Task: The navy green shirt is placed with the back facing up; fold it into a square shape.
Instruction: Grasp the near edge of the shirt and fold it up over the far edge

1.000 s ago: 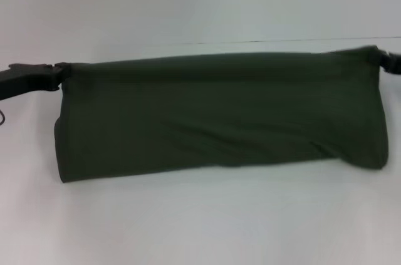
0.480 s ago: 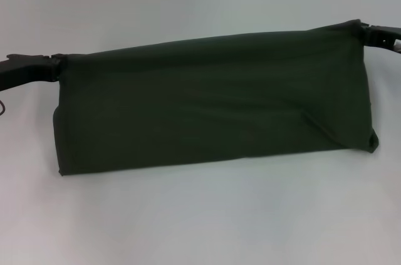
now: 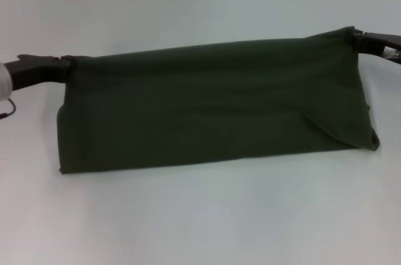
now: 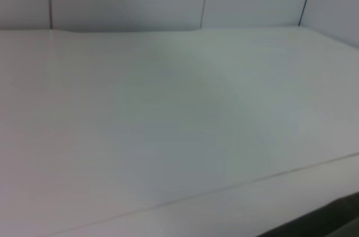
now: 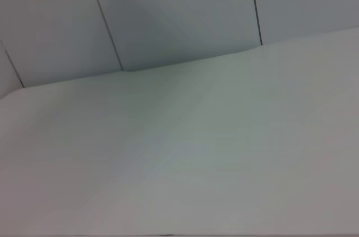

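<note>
Grippers clamped on shirt's top corners, cloth hanging between them.
Left gripper pinches one upper corner of the navy green shirt, right gripper the other, held higher. Since a second ago the right end has shifted, tilting the top edge more; lower edge drapes on the table below. Judgement: mid-carry of a fold; square not yet formed.

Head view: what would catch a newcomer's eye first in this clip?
The navy green shirt dominates: a wide dark band stretched across the middle of the white table, its top edge lifted and its lower edge resting on the surface. At each upper corner a black tool pinches the cloth, the left tool at the left corner and the right tool at the right corner, which sits higher.
</note>
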`<move>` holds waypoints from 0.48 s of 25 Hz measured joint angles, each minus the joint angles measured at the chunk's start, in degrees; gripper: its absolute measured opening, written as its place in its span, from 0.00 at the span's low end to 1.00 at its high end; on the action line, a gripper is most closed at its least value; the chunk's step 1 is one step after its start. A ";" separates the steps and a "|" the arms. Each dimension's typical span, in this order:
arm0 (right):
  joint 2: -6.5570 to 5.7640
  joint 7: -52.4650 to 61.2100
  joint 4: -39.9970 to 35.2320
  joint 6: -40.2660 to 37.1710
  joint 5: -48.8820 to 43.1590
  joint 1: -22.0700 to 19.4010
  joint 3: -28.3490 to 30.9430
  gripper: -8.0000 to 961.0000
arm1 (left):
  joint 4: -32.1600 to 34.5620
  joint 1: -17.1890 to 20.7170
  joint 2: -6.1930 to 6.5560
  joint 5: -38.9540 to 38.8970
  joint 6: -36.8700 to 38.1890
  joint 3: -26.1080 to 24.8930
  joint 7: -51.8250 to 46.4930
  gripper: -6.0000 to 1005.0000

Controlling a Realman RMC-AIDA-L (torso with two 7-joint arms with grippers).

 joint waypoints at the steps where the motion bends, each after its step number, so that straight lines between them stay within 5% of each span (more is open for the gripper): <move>1: 0.05 -0.02 0.14 0.48 0.04 0.10 -0.38 0.10 | -0.08 -0.17 -0.29 0.00 -0.93 0.95 0.00 0.01; 8: 0.66 -0.12 0.15 4.62 0.22 0.79 -3.03 0.10 | 0.27 -1.30 -3.34 0.00 -10.87 3.45 -0.57 0.08; 12: 1.01 -0.03 -0.26 7.51 0.22 1.56 -3.05 0.28 | 0.55 -1.55 -4.25 -1.57 -15.07 3.12 -1.33 0.20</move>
